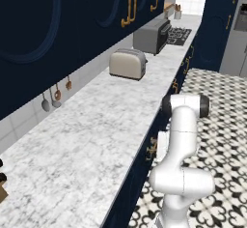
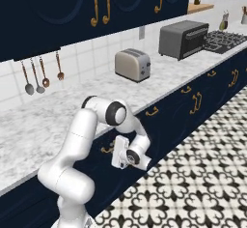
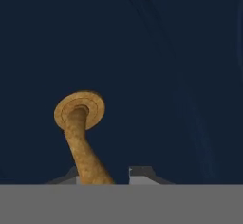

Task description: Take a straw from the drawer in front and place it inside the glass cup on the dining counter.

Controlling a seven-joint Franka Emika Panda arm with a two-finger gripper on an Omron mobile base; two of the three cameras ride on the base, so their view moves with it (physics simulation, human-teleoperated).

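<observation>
The tool (image 3: 107, 175) is pressed up against the navy front of the drawer (image 3: 156, 66), right at its small brass handle (image 3: 81, 137). In the hand view the handle's round base plate sits up and left of the tool, and its curved bar runs down from there, passing between the two grey finger tips at the lower edge. The tips stand on either side of the bar, but whether they are clenched on it or merely parted around it cannot be told.

From the right base view the arm folds down below the edge of the marble bench (image 2: 43, 121), with the tool (image 2: 116, 149) level with the drawer front and aimed into it. The drawer looks closed, so the straw would lie behind that panel, straight ahead of the tool. The pull, by my judgement, must go straight back along the tool's own line, away from the panel.
</observation>
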